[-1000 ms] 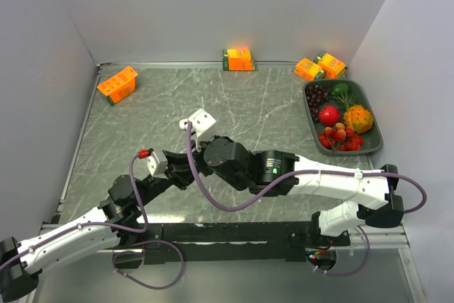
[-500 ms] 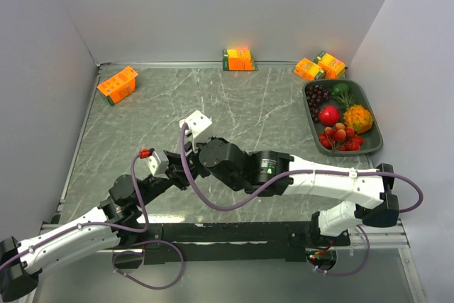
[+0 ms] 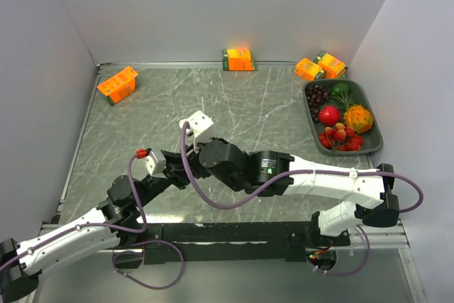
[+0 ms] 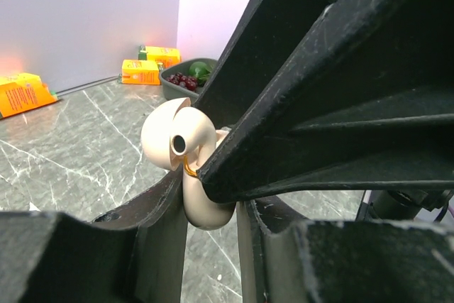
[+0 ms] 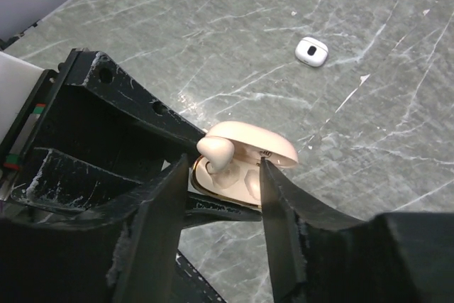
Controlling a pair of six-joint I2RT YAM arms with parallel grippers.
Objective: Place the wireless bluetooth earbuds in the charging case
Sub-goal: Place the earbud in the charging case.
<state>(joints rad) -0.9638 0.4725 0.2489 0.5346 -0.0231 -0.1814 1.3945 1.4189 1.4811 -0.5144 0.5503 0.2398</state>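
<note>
The two arms are reaching over the gray table [image 3: 248,104] and meeting near its middle, close to the near edge. The left gripper [image 4: 211,212] is coming in from the left. Its two black fingers are squeezing tight on the bottom of the charging case [image 5: 248,154] and holding it up off the table. The case is pale beige and round, and its lid is standing open.

The right gripper [image 5: 223,168] is reaching across from the right side and pointing down at the case. Its two fingers are standing apart, one on each side of the open case. They are not pinching anything.

One earbud [image 5: 215,151] is sitting in the open case, near the left edge of the bowl. It is the same pale beige color as the case. Its round end is sticking up, and I cannot tell if it is pushed all the way in.

A bit farther out on the table, a little white rounded thing [image 5: 311,50] with a dark spot is lying by itself.

Farther back on the right, a dark tray [image 3: 363,96] is holding fruit [image 3: 328,114], red, orange, green and dark purple.

At the far edge, by the wall, some orange boxes [image 3: 238,59] are lying, one on the left, one in the middle and two on the right.
</note>
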